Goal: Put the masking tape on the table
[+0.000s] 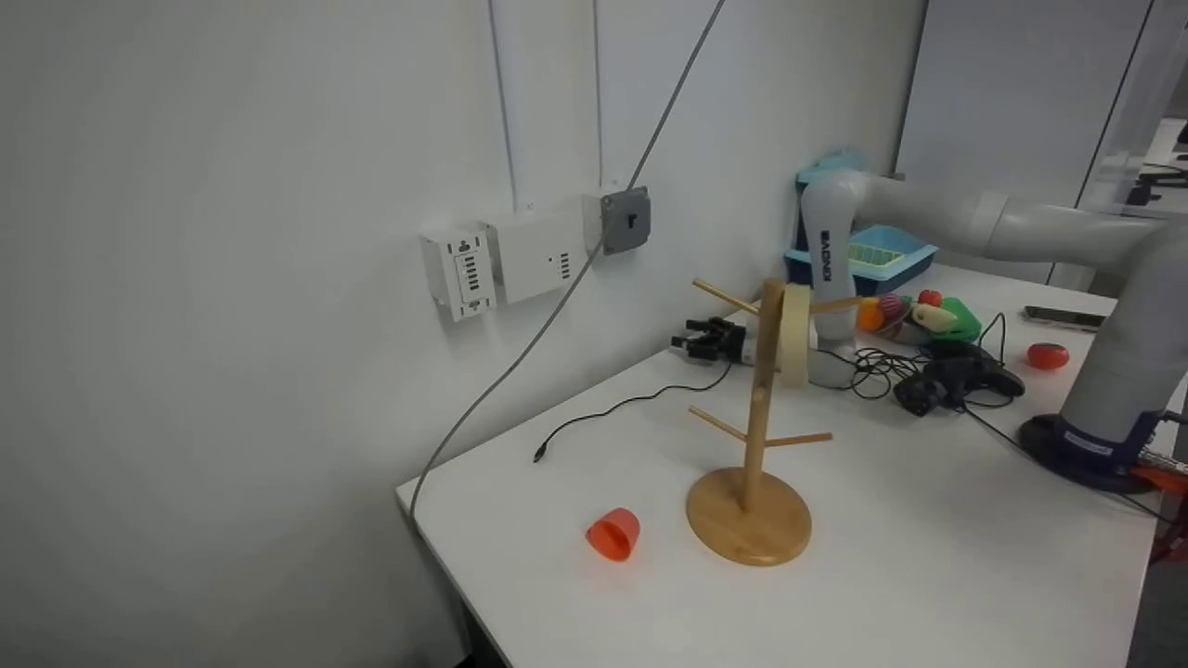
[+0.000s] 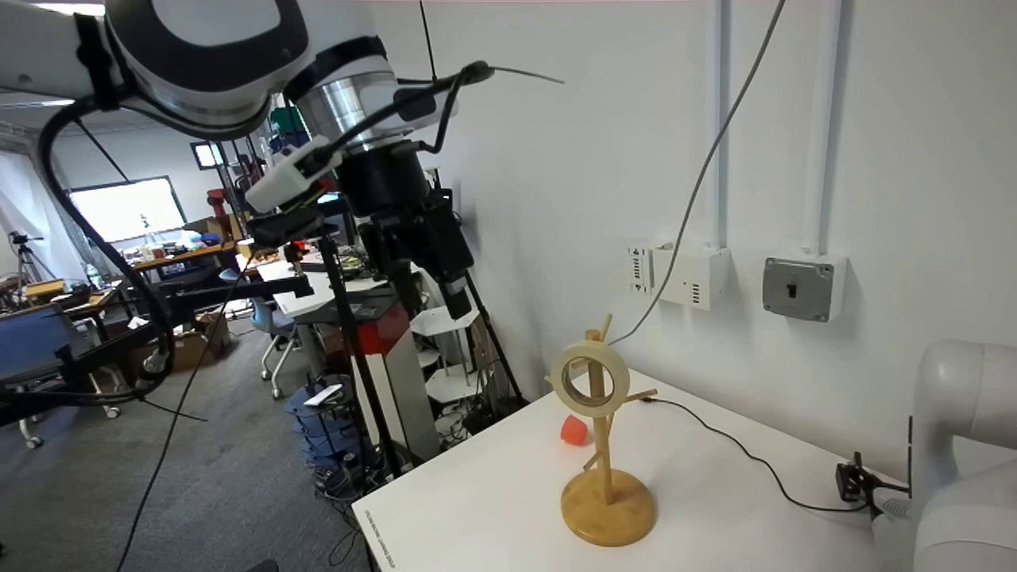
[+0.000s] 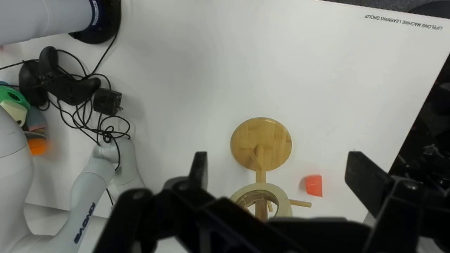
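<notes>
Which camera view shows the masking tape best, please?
An exterior view: the masking tape shows its face and hole. In an exterior view, the roll appears edge-on; in the wrist view, the gripper partly hides it.

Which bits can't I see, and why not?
Wrist view: lower part of the cream-beige masking tape ring, behind the black robot gripper.
Wrist view: top of the pale wooden stand, behind that gripper.
In an exterior view: near end of the flat white table, cut off by the bottom edge.
</notes>
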Motion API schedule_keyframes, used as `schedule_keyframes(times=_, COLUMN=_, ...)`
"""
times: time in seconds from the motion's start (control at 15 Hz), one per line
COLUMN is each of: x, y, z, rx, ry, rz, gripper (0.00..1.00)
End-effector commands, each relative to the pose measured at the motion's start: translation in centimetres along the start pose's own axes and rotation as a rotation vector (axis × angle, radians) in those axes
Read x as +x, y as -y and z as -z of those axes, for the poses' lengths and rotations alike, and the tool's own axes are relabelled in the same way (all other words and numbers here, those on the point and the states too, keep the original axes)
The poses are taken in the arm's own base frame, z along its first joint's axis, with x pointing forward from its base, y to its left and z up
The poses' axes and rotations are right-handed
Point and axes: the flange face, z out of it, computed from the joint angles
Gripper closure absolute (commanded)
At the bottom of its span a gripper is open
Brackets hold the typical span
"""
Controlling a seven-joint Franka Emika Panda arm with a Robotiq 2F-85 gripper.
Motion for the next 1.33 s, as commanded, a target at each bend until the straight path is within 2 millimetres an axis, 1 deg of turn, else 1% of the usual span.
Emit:
schedule_keyframes(times=0.0, x=0.02, y=0.0, z=0.05, rx=0.0, ry=0.001, rz=0.0, gripper=0.0)
schedule_keyframes(times=1.07, x=0.02, y=0.0, z=0.05, rx=0.0, ry=0.001, rz=0.0, gripper=0.0)
schedule_keyframes(times=1.27, x=0.21, y=0.21, z=-0.75, rx=0.013, ry=0.01, rz=-0.036, gripper=0.0)
